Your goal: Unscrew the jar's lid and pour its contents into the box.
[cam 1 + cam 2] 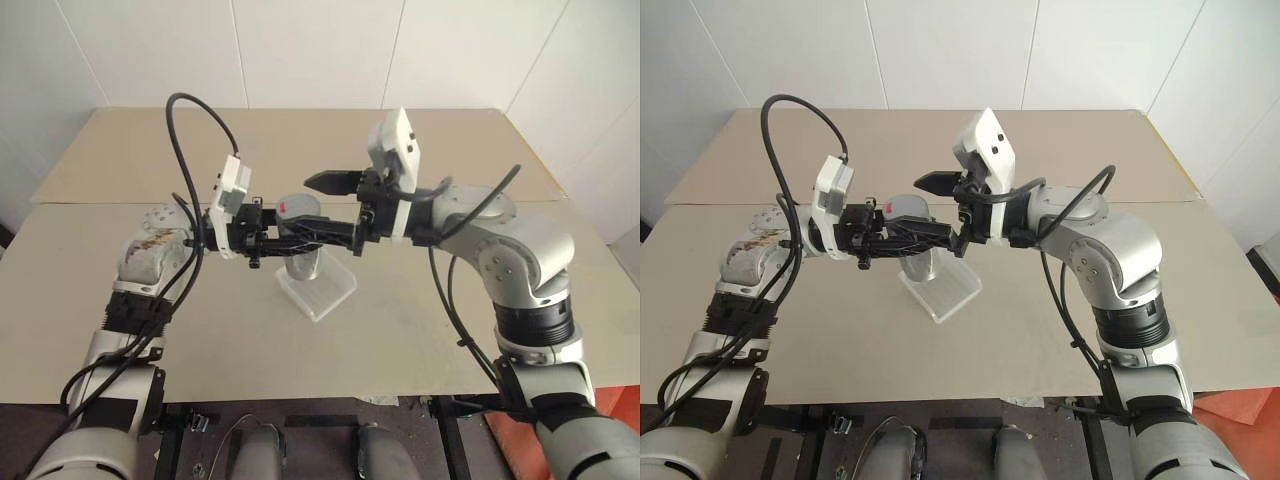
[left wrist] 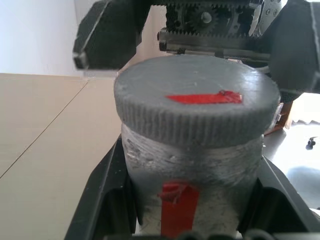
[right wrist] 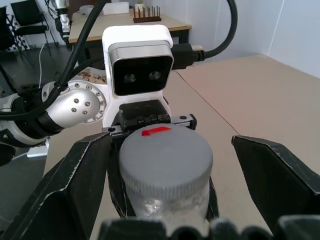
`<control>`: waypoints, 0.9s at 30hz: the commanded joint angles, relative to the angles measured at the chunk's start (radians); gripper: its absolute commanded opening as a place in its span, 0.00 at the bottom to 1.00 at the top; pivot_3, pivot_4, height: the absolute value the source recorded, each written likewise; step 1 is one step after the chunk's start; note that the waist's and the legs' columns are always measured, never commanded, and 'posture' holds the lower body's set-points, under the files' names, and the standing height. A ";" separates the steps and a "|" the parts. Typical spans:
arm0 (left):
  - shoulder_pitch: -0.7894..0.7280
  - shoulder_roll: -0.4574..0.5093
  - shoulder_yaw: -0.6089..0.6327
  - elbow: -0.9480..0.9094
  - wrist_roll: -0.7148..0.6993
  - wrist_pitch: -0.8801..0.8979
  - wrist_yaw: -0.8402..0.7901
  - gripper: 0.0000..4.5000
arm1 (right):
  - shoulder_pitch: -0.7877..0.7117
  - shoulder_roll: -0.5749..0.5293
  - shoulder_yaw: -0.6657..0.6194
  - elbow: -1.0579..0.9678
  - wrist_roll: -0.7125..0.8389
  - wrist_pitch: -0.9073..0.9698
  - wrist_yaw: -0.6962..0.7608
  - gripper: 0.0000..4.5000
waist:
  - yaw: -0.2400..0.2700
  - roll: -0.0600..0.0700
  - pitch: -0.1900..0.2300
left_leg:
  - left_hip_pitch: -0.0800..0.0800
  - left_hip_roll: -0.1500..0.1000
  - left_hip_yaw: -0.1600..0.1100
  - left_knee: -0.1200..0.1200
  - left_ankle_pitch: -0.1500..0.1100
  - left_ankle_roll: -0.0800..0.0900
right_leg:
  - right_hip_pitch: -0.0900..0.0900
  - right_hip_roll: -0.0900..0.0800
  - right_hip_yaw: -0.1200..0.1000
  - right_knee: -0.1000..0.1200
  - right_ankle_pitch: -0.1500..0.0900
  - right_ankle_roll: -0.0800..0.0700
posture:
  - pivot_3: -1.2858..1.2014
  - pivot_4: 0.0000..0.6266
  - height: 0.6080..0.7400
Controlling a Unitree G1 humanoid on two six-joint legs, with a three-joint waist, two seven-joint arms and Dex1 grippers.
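My left gripper (image 1: pixel 322 233) is shut on the silvery jar (image 2: pixel 192 170) just below its cap, holding it upright with the red label facing the wrist camera. The grey lid (image 3: pixel 165 157) with a red mark sits on the jar. My right gripper (image 3: pixel 170 175) is open and straddles the lid, one black finger (image 3: pixel 75 185) on each side with a gap to the cap. In the head views the jar (image 1: pixel 305 262) hangs in front of the clear box (image 1: pixel 325 292) on the table. The contents are hidden inside the jar.
The tan table (image 1: pixel 450 330) is made of two boards with a seam running across behind the box. White walls stand behind it. The front edge lies close to the robot, and open tabletop spreads to both sides of the box.
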 commanded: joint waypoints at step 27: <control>-0.065 -0.018 -0.005 -0.086 -0.092 0.032 -0.205 0.44 | -0.108 0.047 0.030 0.348 0.047 -0.357 0.795 0.61 | -0.002 0.000 0.000 | 0.000 0.000 0.000 0.001 0.000 0.000 | 0.001 0.000 -0.001 0.000 0.000 0.000 | 0.52 0.24 1.00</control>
